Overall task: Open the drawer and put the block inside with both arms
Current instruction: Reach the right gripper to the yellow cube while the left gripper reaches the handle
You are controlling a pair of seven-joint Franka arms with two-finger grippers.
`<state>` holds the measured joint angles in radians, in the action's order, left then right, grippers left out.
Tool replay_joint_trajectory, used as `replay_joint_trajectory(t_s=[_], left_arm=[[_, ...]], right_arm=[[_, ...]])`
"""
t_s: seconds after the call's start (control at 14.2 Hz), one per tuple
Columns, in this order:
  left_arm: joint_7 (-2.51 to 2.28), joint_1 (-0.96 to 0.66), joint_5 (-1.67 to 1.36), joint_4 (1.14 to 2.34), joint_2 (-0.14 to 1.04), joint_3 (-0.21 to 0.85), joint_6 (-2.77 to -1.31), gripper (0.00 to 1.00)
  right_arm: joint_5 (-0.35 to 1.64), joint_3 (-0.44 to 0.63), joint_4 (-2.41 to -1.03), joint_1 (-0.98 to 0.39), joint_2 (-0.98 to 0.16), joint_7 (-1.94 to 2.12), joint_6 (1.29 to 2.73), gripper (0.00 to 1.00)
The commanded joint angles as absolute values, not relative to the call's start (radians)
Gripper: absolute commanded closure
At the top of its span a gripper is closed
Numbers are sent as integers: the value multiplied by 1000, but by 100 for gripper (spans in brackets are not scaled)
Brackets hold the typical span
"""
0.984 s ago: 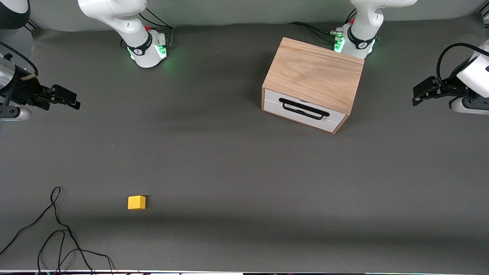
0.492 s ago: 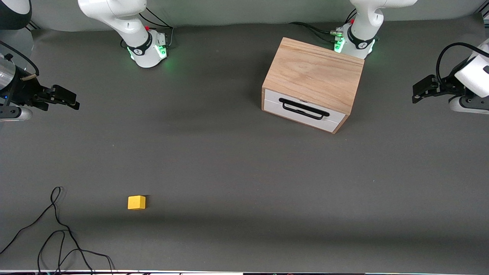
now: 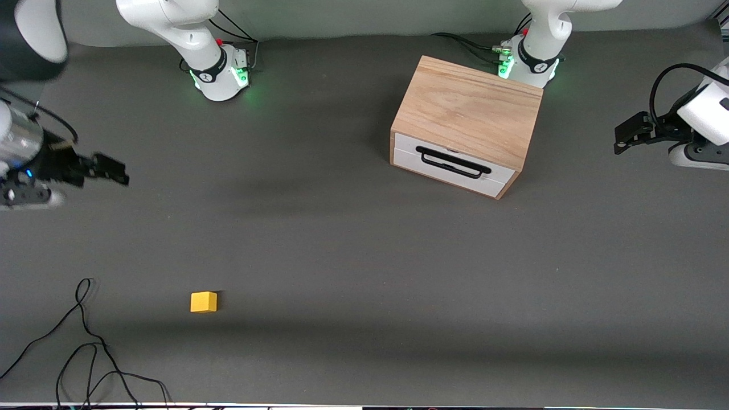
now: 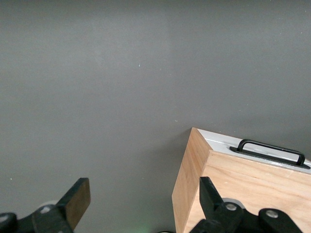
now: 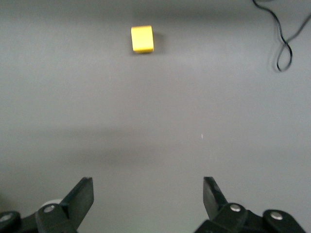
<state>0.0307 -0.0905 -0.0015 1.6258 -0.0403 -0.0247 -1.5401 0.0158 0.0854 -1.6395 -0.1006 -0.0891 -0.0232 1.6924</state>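
My right tool (image 3: 117, 171): fingers spread wide, nothing between them, up in the air over bare worktop (image 3: 319, 256) at the right arm's end. In its wrist view the two fingertips (image 5: 80, 194) frame grey surface with the yellow block ahead.

My left tool (image 3: 623, 136): fingers likewise apart and empty, hanging over the worktop at the left arm's end, beside the box (image 3: 470, 114).

Block (image 3: 203, 302): small yellow cube, lying flat on the worktop toward the right arm's end, nearer the front camera than the right tool, well apart from both tools.

Drawer (image 3: 453, 165): white front with a black handle (image 3: 453, 162), pushed fully into the wooden box.

Cable (image 3: 85, 347): black, looped loose on the worktop near the block.
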Motion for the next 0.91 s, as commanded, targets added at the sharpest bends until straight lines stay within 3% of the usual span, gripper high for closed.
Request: replay_joint_trajectory(t_s=[0.0, 0.35, 0.7, 0.84], left_arm=[[-118, -113, 9, 1618, -34, 20, -1543, 0], [-568, -115, 15, 1600, -6, 199, -1563, 0], [-1259, -139, 37, 1529, 98, 394, -1554, 0], [-1511, -219, 110, 1523, 153, 413, -1559, 0]], right_arm=[[69, 89, -1573, -97, -234, -14, 1810, 0], [75, 87, -1402, -92, -539, -12, 1946, 0], [78, 86, -1339, -94, -704, -11, 2071, 1], [78, 84, -1335, -100, -767, -15, 2159, 1]])
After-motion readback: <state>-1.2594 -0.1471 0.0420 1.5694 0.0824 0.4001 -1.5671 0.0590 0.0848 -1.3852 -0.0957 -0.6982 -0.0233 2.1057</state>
